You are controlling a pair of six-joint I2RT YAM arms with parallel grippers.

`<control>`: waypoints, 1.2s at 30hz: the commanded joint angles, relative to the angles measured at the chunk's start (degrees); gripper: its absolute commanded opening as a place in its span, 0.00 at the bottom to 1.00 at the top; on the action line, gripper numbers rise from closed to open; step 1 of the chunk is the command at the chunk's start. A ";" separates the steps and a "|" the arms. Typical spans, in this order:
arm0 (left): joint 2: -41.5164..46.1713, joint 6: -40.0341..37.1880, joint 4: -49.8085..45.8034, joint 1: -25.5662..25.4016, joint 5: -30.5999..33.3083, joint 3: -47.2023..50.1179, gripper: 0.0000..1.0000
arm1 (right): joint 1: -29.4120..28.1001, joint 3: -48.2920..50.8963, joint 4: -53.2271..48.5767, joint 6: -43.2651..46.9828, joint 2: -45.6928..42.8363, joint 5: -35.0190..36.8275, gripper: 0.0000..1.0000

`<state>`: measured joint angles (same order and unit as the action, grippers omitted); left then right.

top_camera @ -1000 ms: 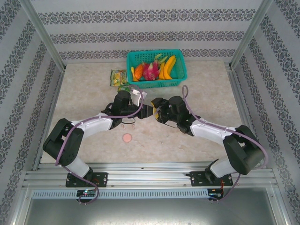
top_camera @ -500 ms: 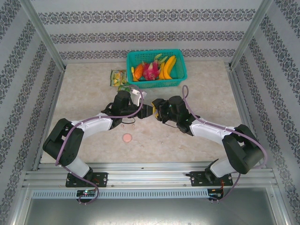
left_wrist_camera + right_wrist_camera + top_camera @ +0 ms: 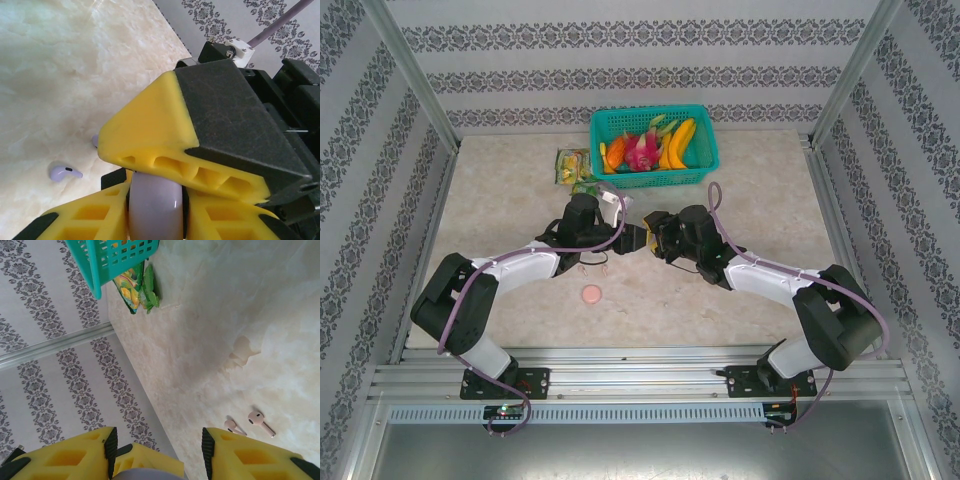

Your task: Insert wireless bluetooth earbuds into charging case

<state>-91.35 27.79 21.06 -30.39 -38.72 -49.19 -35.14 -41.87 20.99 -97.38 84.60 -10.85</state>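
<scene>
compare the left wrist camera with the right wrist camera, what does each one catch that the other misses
Left wrist: a lilac earbud on the table, and a lilac case held in the left gripper, the other arm's finger lying over it. Right wrist: two pink earbuds, the teal basket and a snack packet. Both: marbled table, patterned wall, yellow fingers.
</scene>
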 commanded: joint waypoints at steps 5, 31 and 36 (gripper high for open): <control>1.58 -1.48 -1.42 -0.46 1.17 -0.70 0.33 | 0.03 0.65 1.55 -0.09 0.04 1.85 0.39; 2.35 1.01 2.43 -0.37 -0.80 -0.12 0.20 | 0.94 1.87 1.66 -0.22 0.59 1.64 0.39; 2.99 1.83 3.29 -0.20 -1.23 0.19 0.24 | 1.21 2.14 1.60 -0.35 0.72 1.74 0.39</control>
<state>-91.22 29.04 21.10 -30.37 -38.76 -49.17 -34.72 -40.75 23.00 -97.38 84.60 -10.57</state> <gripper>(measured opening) 0.235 0.472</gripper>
